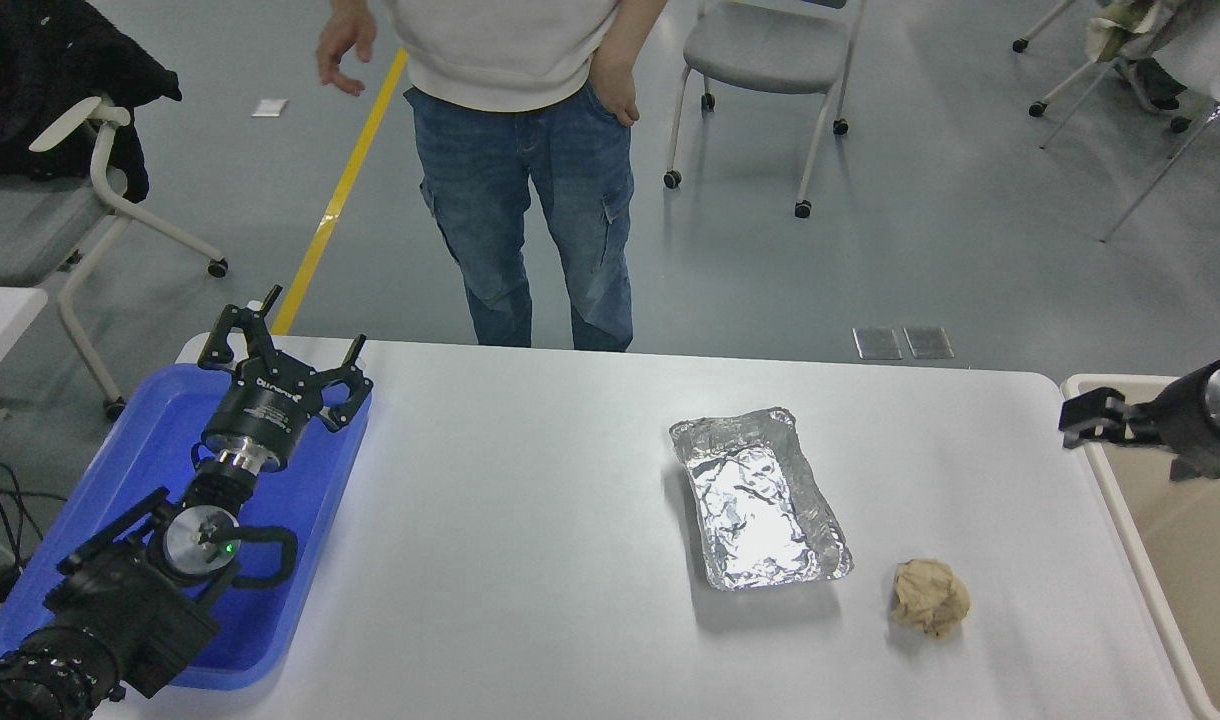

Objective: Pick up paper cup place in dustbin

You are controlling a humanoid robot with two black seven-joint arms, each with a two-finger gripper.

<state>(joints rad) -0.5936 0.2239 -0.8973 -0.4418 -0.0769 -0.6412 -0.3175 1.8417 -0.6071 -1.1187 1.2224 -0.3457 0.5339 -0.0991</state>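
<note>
The right pincer (pixel 1090 420) hangs over the dustbin (pixel 1120 520) rim, nothing visibly held; how far open, I cannot tell. No paper cup is visible, so finding it likely comes next. The left pincer (pixel 270 345) is parked, spread open.

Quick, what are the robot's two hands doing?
Left hand: open, empty, over the blue tray.
Right hand: holds nothing visible; open or closed cannot be told.

The dustbin (pixel 1170 560) runs off the right and bottom edges, so most of its inside is unseen. The right gripper (pixel 1082 418) enters from the right edge with its arm cut away, and how its fingers stand cannot be told. The person (pixel 520 150) is cropped above the chest. The left arm's base leaves the lower-left corner.
</note>
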